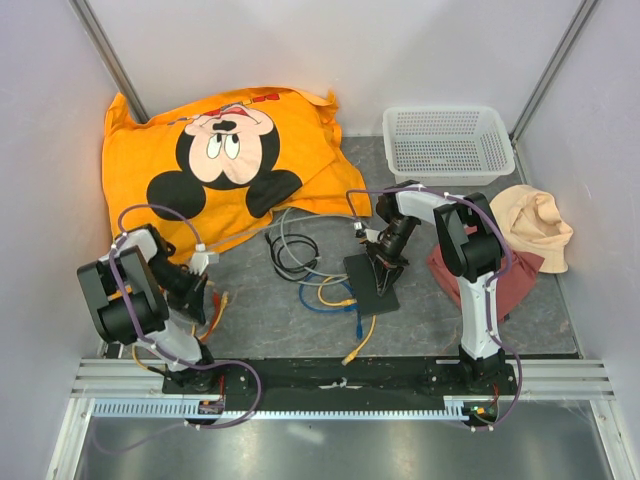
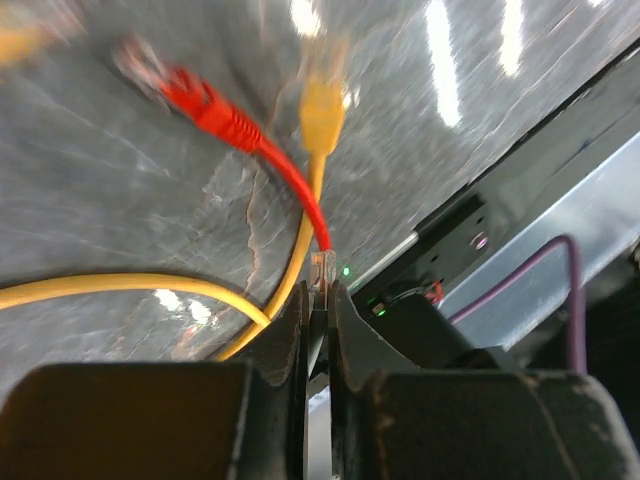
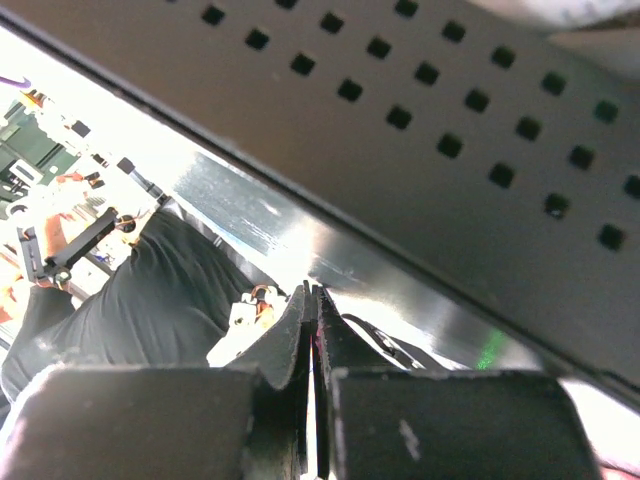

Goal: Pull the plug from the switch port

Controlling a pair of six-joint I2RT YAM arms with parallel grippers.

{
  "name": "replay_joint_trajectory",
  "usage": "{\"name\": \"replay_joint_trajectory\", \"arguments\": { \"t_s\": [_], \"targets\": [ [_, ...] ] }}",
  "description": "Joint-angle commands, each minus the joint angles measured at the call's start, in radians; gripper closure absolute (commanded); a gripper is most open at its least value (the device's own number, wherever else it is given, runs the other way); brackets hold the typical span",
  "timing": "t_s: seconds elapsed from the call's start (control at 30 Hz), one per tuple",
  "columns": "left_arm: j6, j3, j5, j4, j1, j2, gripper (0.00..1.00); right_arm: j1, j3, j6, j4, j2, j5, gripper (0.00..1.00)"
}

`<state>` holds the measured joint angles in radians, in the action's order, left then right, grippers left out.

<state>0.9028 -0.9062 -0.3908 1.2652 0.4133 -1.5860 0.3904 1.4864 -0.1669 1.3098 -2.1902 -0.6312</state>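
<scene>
The switch (image 1: 372,290) is a flat black box lying mid-table. My right gripper (image 1: 383,258) rests shut near its middle. In the right wrist view the shut gripper (image 3: 313,292) sits against the switch's perforated face (image 3: 450,150) with nothing between the fingers. Far to the left of the switch, my left gripper (image 1: 203,297) hangs low over the table. In the left wrist view that gripper (image 2: 320,290) is shut on a clear plug (image 2: 322,268) above a red cable (image 2: 285,175). The plug is well away from the switch.
Loose yellow, blue, white and black cables (image 1: 310,275) lie left of the switch, with a yellow plug (image 1: 350,355) near the front rail (image 1: 340,378). Behind them lies an orange Mickey shirt (image 1: 230,150). A white basket (image 1: 447,142), beige cap (image 1: 540,225) and maroon cloth (image 1: 520,280) are at the right.
</scene>
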Motion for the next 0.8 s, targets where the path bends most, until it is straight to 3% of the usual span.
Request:
{"name": "replay_joint_trajectory", "arguments": {
  "t_s": [0.0, 0.23, 0.33, 0.43, 0.47, 0.6, 0.77],
  "targets": [
    [0.093, 0.041, 0.141, -0.095, 0.086, -0.071, 0.97, -0.002, -0.032, -0.019, -0.389, -0.12, 0.214, 1.0],
    [0.035, -0.062, 0.043, -0.093, 0.16, -0.101, 0.95, -0.004, -0.058, -0.025, -0.391, -0.092, 0.219, 1.0],
    [0.027, -0.135, -0.09, 0.006, 0.141, -0.074, 0.79, -0.004, -0.071, -0.028, -0.392, -0.085, 0.212, 1.0],
    [0.033, -0.235, -0.354, 0.127, 0.078, -0.014, 0.63, -0.004, -0.074, -0.028, -0.394, -0.079, 0.208, 1.0],
    [0.013, -0.259, -0.379, 0.135, 0.012, -0.002, 0.55, -0.004, -0.072, -0.026, -0.394, -0.08, 0.206, 1.0],
    [-0.123, -0.37, -0.424, 0.132, -0.197, 0.044, 0.43, -0.005, -0.066, -0.026, -0.392, -0.083, 0.203, 1.0],
    [-0.298, -0.473, -0.528, 0.033, -0.509, 0.066, 0.41, -0.004, -0.064, -0.028, -0.396, -0.077, 0.202, 1.0]
  ]
}}
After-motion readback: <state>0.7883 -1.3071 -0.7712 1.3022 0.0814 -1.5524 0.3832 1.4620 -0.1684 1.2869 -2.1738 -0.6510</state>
